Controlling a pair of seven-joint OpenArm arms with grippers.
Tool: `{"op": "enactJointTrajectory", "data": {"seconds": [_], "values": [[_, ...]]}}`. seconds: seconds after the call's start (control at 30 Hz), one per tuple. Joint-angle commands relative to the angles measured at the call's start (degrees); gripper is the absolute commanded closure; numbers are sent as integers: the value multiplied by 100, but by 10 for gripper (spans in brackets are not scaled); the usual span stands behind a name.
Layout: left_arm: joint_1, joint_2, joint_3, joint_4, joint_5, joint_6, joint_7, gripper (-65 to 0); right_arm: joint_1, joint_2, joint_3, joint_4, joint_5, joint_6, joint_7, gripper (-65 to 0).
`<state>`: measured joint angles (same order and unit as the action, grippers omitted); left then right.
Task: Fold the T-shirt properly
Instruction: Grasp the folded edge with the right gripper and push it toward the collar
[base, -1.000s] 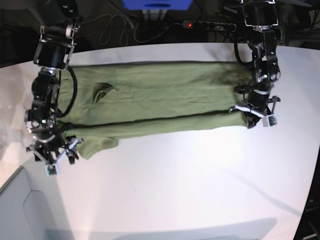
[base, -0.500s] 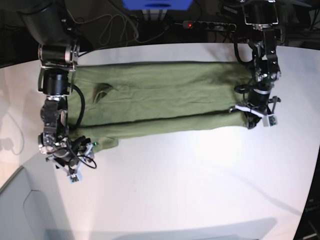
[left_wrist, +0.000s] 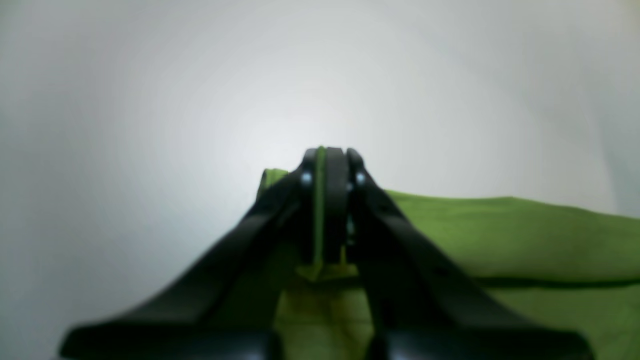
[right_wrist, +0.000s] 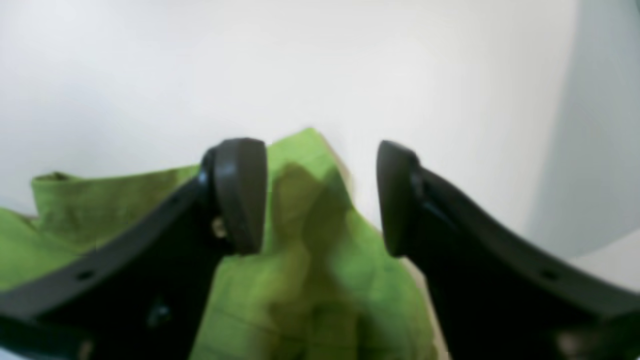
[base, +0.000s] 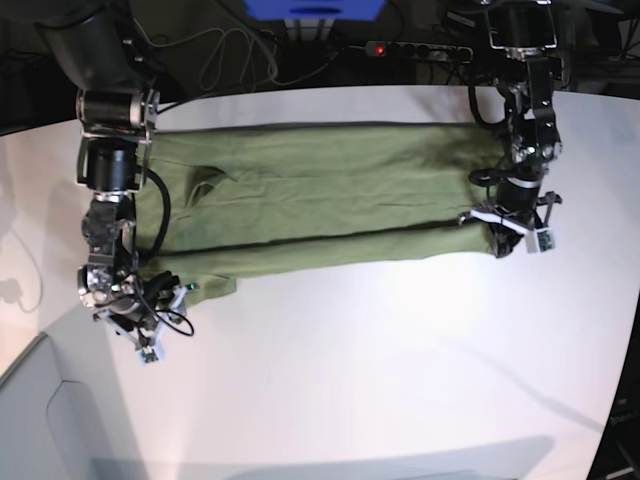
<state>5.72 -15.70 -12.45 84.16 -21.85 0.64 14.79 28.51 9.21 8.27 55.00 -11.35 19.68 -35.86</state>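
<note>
Here the plain olive-green cotton T-shirt (base: 320, 205) lies partly folded on the white counter (base: 400, 370); left fingers (left_wrist: 336, 200) pinch its hem, right fingers (right_wrist: 240, 195) spread apart over one corner.

T-shirt (base: 320, 205): I see soft matt woven cloth, olive green, lightly creased.
Table (base: 380, 360): I see a smooth white top with a faint sheen.
Right gripper (right_wrist: 320, 195): I see dark matt plastic fingers (right_wrist: 240, 195), smooth.
Left gripper (left_wrist: 327, 200): same dark matt plastic.
</note>
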Motion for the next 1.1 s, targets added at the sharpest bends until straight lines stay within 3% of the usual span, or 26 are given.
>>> {"op": "enactJointTrajectory", "data": {"seconds": [0.0, 0.37, 0.43, 0.6, 0.77, 1.07], "values": [[-75, -60, -26, 116, -9, -16, -164, 0, 177, 50, 12, 69, 67, 102, 126, -293], [-48, -60, -26, 116, -9, -16, -164, 0, 186, 50, 12, -678, 67, 102, 671, -275], [-48, -60, -26, 116, -9, -16, -164, 0, 186, 50, 12, -678, 67, 102, 671, -221], [-48, -60, -26, 116, -9, -16, -164, 0, 230, 50, 12, -670, 67, 102, 619, 0], [-40, -60, -26, 116, -9, -16, -164, 0, 37, 50, 21, -265, 67, 102, 601, -1], [-40, -69, -26, 116, -9, -16, -164, 0, -1009, 85, 39, 2082, 67, 102, 232, 0]]}}
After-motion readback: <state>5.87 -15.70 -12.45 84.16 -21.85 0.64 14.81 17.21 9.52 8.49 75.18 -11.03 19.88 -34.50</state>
